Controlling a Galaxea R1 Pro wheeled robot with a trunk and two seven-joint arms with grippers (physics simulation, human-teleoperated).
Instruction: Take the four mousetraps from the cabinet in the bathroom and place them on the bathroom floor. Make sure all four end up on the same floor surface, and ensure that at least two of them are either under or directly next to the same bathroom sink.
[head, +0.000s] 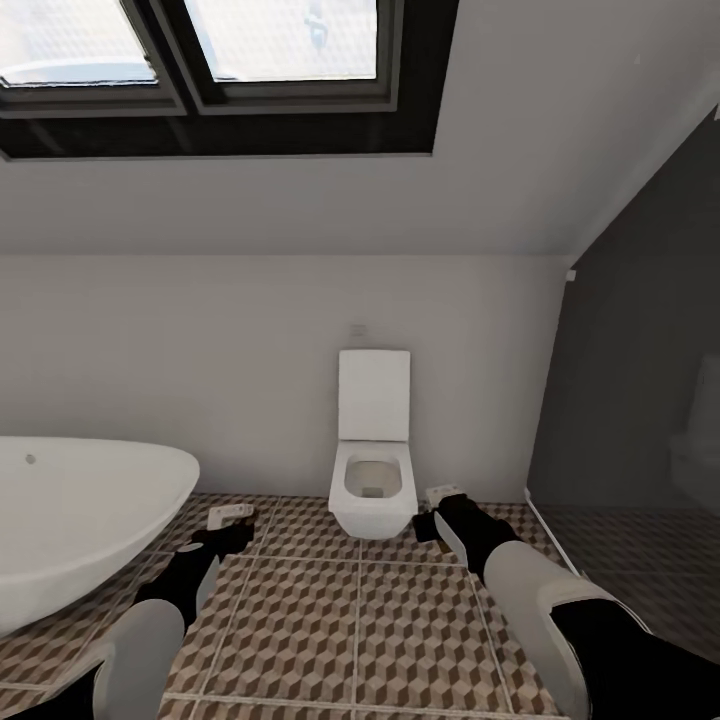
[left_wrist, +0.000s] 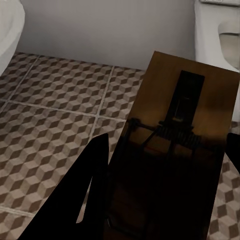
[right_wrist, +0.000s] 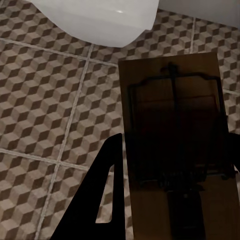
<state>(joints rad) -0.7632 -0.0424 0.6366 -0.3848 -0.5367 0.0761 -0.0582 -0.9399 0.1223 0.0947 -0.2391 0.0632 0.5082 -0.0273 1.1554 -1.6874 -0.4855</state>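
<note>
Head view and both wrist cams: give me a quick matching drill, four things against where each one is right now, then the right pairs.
Things:
1. toilet
2. bathtub
3. left gripper
4. right gripper

Places:
A. left edge of the head view, on the tiled floor
B. against the back wall, between the two arms
C. just right of the toilet's base, gripping a mousetrap
D. between bathtub and toilet, gripping the other mousetrap

Pairs: 1-B, 2-A, 3-D, 4-C

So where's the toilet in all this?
In the head view the toilet stands against the back wall, right of the bathtub, between the left gripper and right gripper, each holding a mousetrap.
</note>
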